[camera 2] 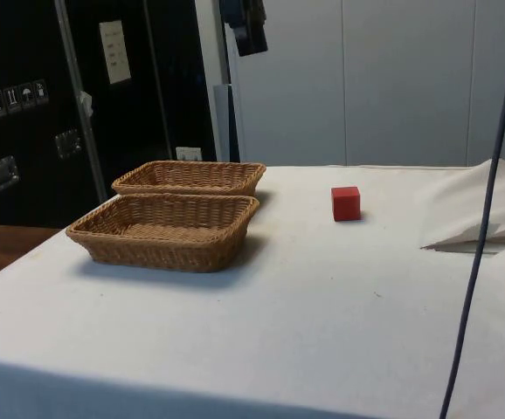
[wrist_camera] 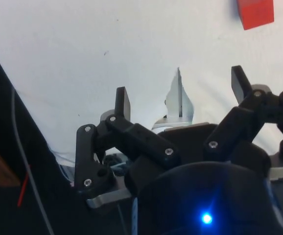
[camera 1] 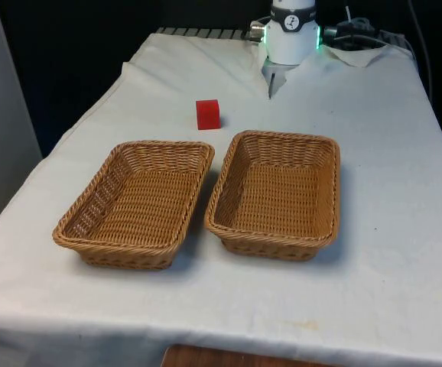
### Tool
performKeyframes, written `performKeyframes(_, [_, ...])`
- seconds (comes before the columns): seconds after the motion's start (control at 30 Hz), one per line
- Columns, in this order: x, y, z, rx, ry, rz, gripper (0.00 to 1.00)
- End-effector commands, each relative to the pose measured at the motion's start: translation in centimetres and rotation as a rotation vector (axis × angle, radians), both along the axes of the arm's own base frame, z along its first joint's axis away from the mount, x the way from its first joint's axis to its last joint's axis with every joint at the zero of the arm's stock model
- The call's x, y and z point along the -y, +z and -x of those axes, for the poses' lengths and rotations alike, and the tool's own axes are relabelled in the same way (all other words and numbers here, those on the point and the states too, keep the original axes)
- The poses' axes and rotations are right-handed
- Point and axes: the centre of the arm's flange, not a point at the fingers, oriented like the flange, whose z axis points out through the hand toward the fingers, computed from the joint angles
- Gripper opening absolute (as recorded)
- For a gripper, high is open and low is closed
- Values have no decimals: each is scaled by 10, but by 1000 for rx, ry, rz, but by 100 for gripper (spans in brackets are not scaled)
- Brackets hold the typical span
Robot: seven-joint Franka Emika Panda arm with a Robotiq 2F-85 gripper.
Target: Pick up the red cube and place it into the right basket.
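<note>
The red cube (camera 1: 208, 114) rests on the white cloth just behind the gap between two wicker baskets, nearer the left basket (camera 1: 164, 145) than the right basket (camera 1: 286, 138). In the side view the cube (camera 2: 346, 202) sits beyond the baskets' ends; the right basket (camera 2: 161, 249) is the nearer one and the left basket (camera 2: 191, 179) lies behind it. Both baskets hold nothing. My gripper (wrist_camera: 181, 93) hangs high above the table, open, nothing between its fingers (wrist_camera: 123, 103). The cube (wrist_camera: 255, 13) lies well off to one side of it. The gripper (camera 2: 252, 44) shows dark at the side view's upper edge.
The robot base (camera 1: 291, 38) stands at the table's far end, with a fold of cloth (camera 1: 271, 80) before it. A cable (camera 2: 484, 218) hangs down in front of the side camera. Bare cloth surrounds the baskets on all sides.
</note>
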Motion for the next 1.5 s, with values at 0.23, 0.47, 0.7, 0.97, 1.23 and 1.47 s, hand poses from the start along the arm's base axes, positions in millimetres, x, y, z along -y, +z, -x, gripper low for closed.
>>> performKeyframes(0.23, [7,-9,19,-2,32,-6,100])
performKeyframes(0.47, [12,-20,35,-5,52,-17,100])
performKeyframes(0.7, [16,-28,46,-23,73,-32,100])
performKeyframes(0.97, [25,-41,66,-4,93,-17,100])
performKeyframes(1.23, [35,-50,82,28,95,1,100])
performKeyframes(1.47, [42,-58,93,64,98,12,100])
